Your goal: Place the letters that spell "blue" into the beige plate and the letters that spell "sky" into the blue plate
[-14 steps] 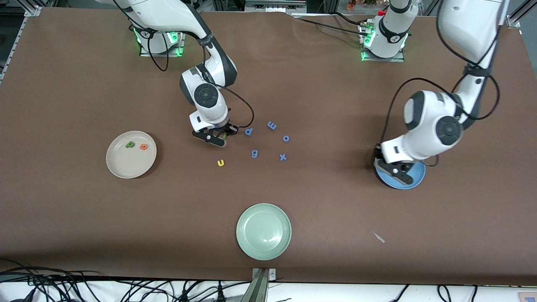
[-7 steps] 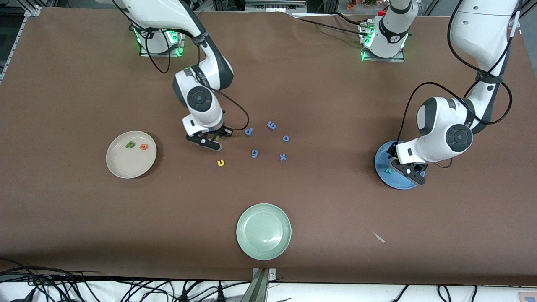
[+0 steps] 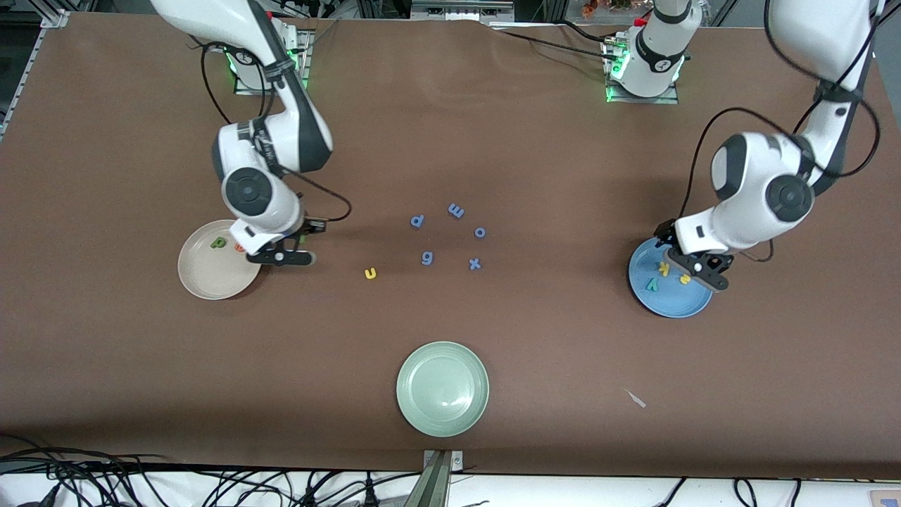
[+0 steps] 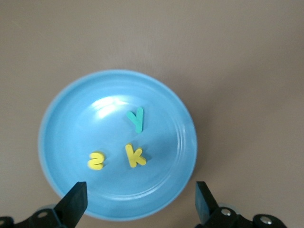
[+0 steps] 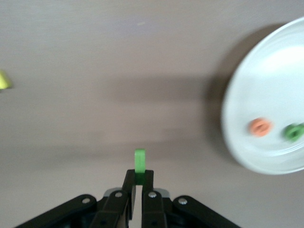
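The green bar letter [image 5: 139,164] is pinched by its lower end between the closed fingers of the right gripper [image 3: 281,255], which is held over the table just beside the beige plate [image 3: 204,282] at about that plate's 3 o'clock edge. In that plate the green b [image 3: 219,243] and the orange e [image 5: 261,127] are already lying side by side. The yellow u [image 3: 370,273] is left on the table, toward the middle, at roughly 8 o'clock of the loose purple letters [image 3: 427,258]. The foam letters are judged very light, soft and thin; a pinch across the flat faces is advised, low to the table, since they could easily be flicked away or stuck to a pad. In the blue plate [image 4: 61,123] the yellow s [image 4: 96,160], yellow k [image 4: 135,155] and teal y [image 4: 136,118] are seen lying together. The left gripper [image 3: 693,267] is held over this plate with jaws spread wide and nothing between them. A pale green plate [image 3: 442,387] sits unused.
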